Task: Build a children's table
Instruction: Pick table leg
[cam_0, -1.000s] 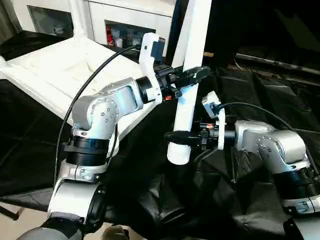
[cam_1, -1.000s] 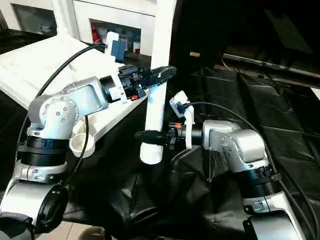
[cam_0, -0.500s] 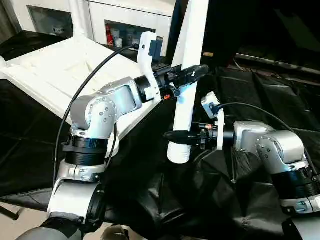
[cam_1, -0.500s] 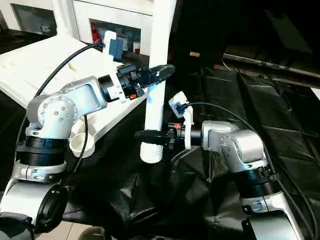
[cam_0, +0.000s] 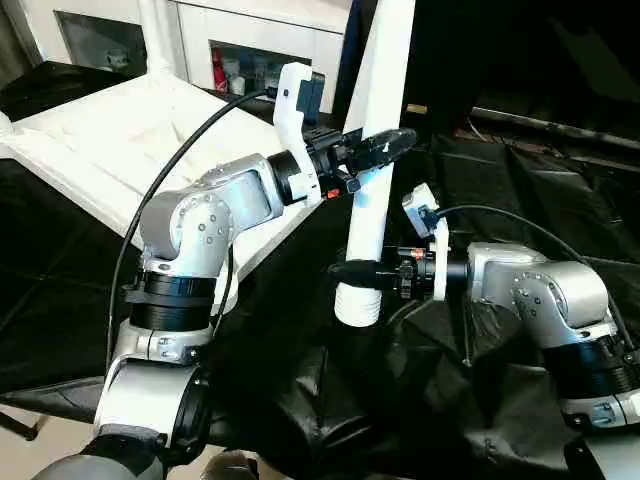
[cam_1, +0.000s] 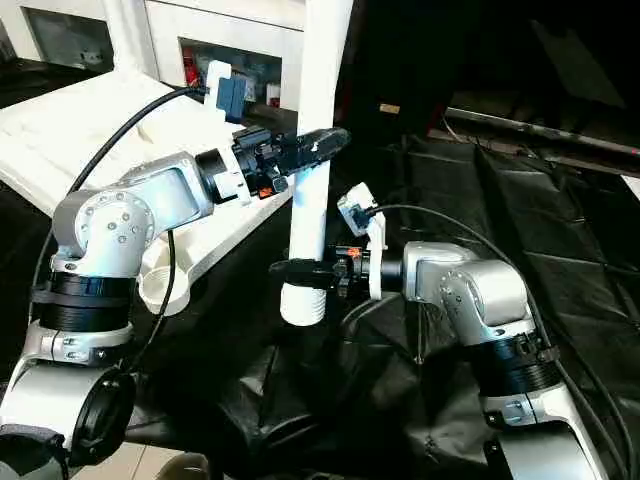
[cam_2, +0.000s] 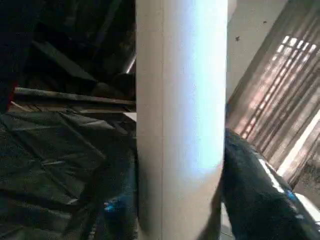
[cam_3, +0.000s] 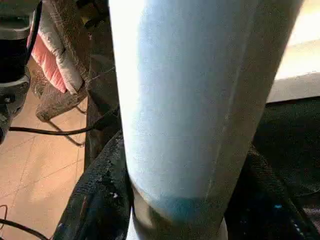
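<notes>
Leg (cam_0: 375, 150) upright between both sets of fingers: left gripper (cam_0: 378, 147) has eased slightly around mid-shaft, right gripper (cam_0: 358, 272) has closed in, clamped near socket end. Looks like handover; tabletop (cam_0: 110, 140) left of the left gripper's fingers.

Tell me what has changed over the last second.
Little has changed. The long white tapered tube leg tipped very slightly further left at its top. Both the left gripper and right gripper stay clamped on it, and the white plastic ribbed tabletop lies unmoved.
</notes>
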